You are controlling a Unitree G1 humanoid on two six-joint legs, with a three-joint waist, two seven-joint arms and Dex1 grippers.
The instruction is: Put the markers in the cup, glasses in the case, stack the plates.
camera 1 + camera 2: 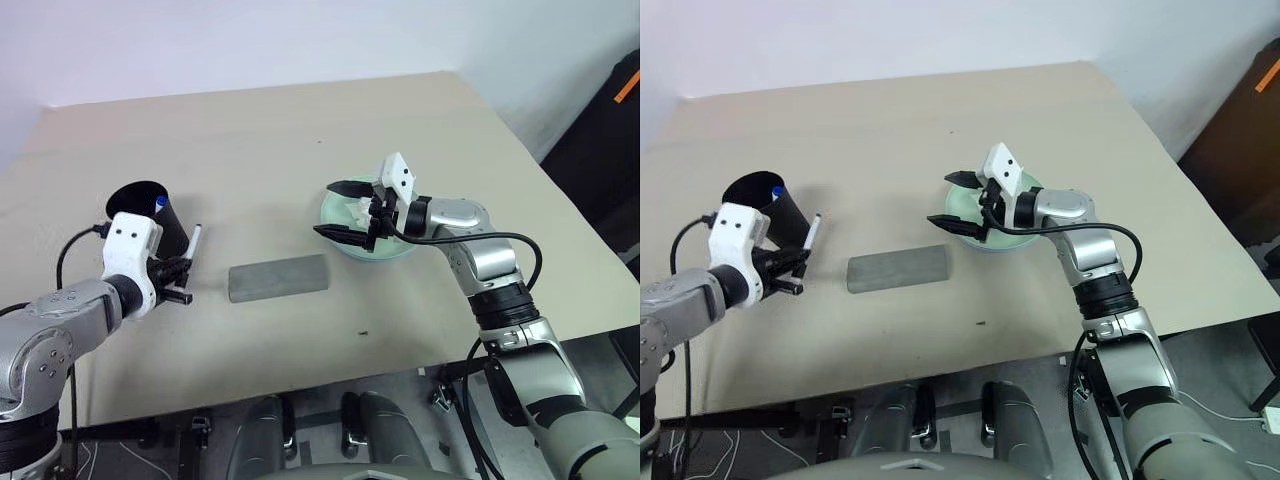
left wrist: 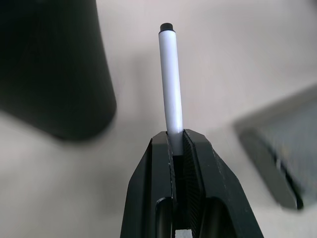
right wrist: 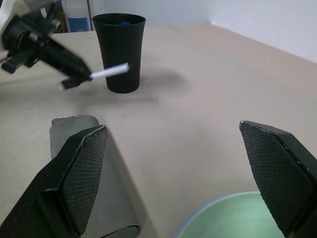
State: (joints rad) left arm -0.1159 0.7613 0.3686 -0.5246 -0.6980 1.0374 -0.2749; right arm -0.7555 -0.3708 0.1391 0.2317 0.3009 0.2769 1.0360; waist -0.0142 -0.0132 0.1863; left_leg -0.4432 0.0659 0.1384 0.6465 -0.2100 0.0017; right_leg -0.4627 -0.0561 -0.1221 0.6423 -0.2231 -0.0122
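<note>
Left gripper [image 2: 177, 148] clamps a marker [image 2: 170, 84] beside the cup [image 1: 150, 215]; right gripper [image 1: 342, 211] hangs wide open above the plates [image 1: 372, 248].

The plates [image 1: 340, 240] are largely hidden by the right gripper [image 1: 343, 211]. The case [image 2: 282, 148] is blurred and cut off at three o'clock in the left wrist view.

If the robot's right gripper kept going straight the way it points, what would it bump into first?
Probably nothing nearby: the right gripper, jaws open, points across bare table above the case. The cup stands farther along, though depth is unclear.
</note>
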